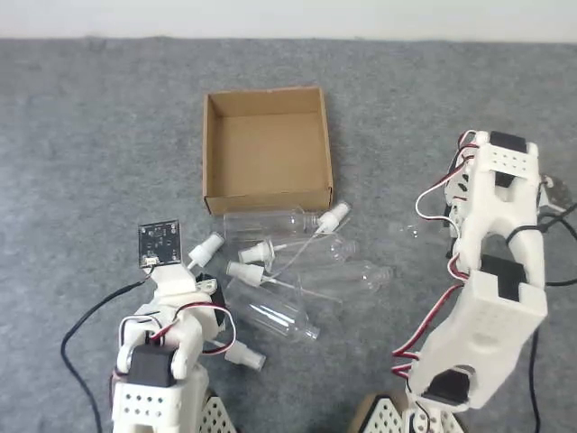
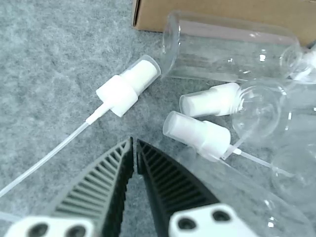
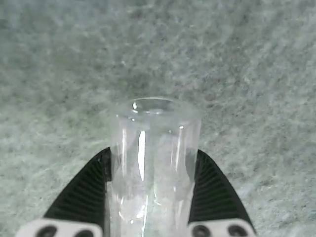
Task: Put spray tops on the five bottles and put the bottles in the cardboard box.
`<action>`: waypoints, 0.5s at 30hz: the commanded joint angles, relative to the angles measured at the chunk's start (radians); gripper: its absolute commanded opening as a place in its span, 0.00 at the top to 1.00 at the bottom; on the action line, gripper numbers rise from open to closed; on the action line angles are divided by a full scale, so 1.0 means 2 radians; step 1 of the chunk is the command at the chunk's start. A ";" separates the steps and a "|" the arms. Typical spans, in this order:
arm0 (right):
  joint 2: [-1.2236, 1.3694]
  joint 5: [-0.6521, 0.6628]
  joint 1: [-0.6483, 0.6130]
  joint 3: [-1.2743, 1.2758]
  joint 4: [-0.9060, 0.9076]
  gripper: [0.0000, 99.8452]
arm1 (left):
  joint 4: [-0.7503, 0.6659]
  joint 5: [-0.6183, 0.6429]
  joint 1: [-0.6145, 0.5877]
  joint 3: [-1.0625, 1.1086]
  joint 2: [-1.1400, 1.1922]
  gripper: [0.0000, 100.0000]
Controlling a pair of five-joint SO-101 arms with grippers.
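Left gripper point(image 2: 134, 144): my two ribbed fingers point(image 2: 163, 177) are pressed almost together with nothing between them, tips low over the grey carpet point(image 2: 49, 59). Just beyond the tips lies a loose spray top point(image 2: 129, 85), white and on its side, its thin dip tube trailing back past my fingers. Two more spray tops point(image 2: 210, 98) lie just beside it, among the clear bottles point(image 1: 270, 311) heaped on their sides at mid-table (four can be counted from the high view; whether any top is seated on a neck I cannot tell). Behind the heap stands the cardboard box point(image 1: 266, 200), open side up, its front wall just beside the nearest bottle. Well apart to the right, my right gripper point(image 3: 153, 155) is clamped on a fifth bottle point(image 3: 153, 123), one finger on each flank, over the carpet
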 commanded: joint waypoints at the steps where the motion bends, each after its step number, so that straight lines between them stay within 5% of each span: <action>1: -0.007 -0.002 -0.003 -0.005 -0.007 0.87 | 0.002 -0.002 0.000 -0.005 -0.009 0.99; 5: -0.007 -0.002 -0.015 -0.005 -0.007 0.79 | 0.002 -0.002 0.000 -0.005 -0.009 0.99; 15: -0.039 -0.002 -0.017 -0.005 -0.002 0.79 | 0.002 -0.002 0.000 -0.005 -0.009 0.99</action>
